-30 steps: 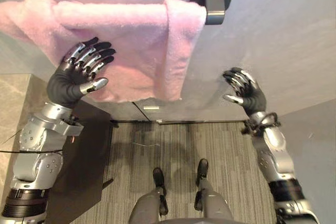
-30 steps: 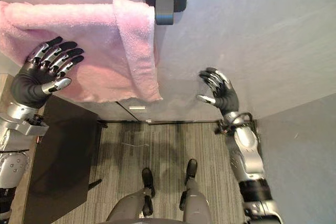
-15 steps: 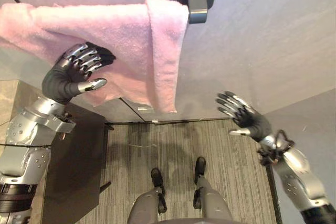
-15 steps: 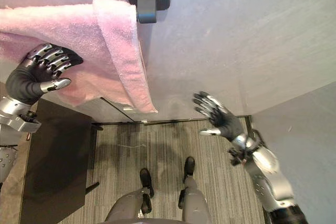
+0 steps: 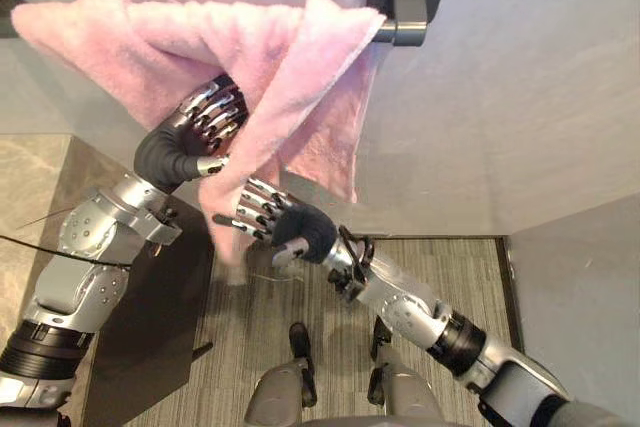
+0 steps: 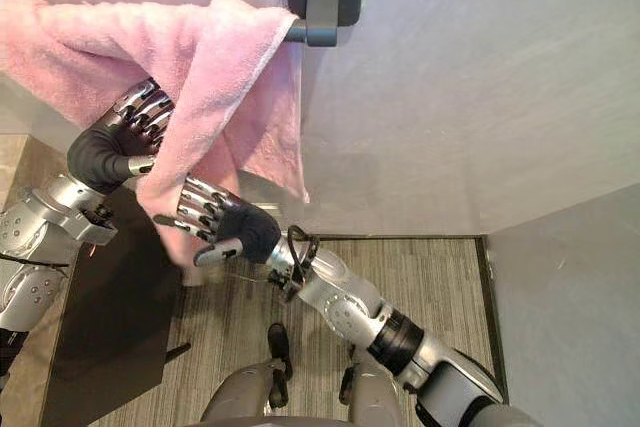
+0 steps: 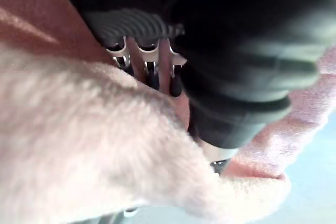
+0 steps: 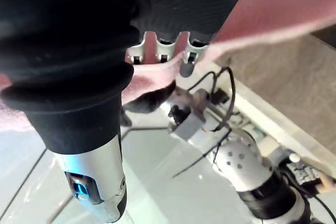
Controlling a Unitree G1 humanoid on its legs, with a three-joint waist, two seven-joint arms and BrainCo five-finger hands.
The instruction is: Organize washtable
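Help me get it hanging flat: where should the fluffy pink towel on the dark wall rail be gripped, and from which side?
Grip the fluffy pink towel at its loose lower corner, coming from below and in front. That end dangles free as a narrow strip, while the upper part lies bunched over the left hand. The right hand is open beside it.

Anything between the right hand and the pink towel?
Nothing visible does. The right hand has its fingers against the lower hanging end of the pink towel. The left hand sits higher, tucked under the towel's fold, not in the way.
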